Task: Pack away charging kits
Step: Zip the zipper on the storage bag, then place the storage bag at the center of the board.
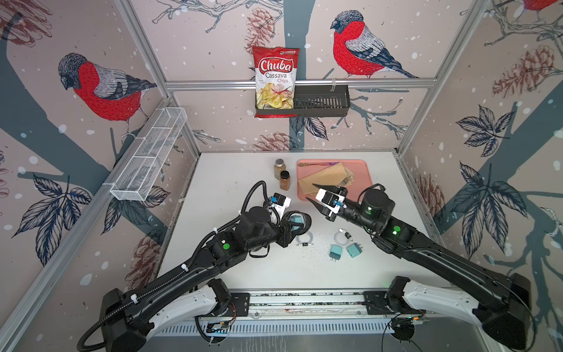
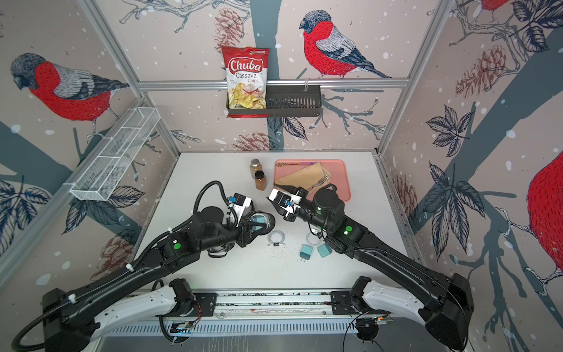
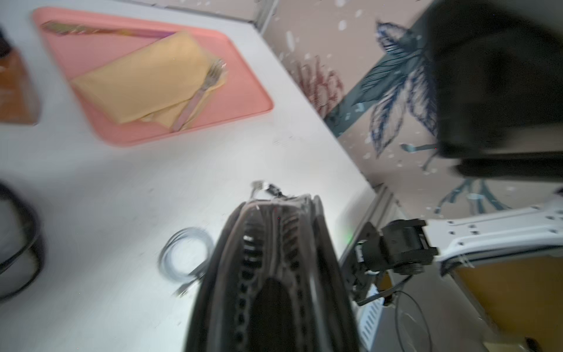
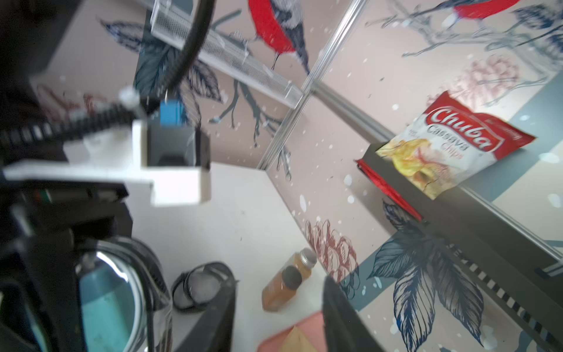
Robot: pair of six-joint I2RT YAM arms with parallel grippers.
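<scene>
Tabletop: white, matt, smooth. On it, a tray of salmon-pink matt plastic carrying a tan napkin, probably paper, and a metal fork, plus spice jars with clear glossy walls (one cap bright metal, one matt black). Kit items: clear case of glossy transparent plastic with black rim; chargers of smooth teal plastic with metal prongs; cable in smooth white sheathing. Wall stock: chip bag of shiny crinkled film; mesh basket of white-coated wire; slotted basket, matt black.
</scene>
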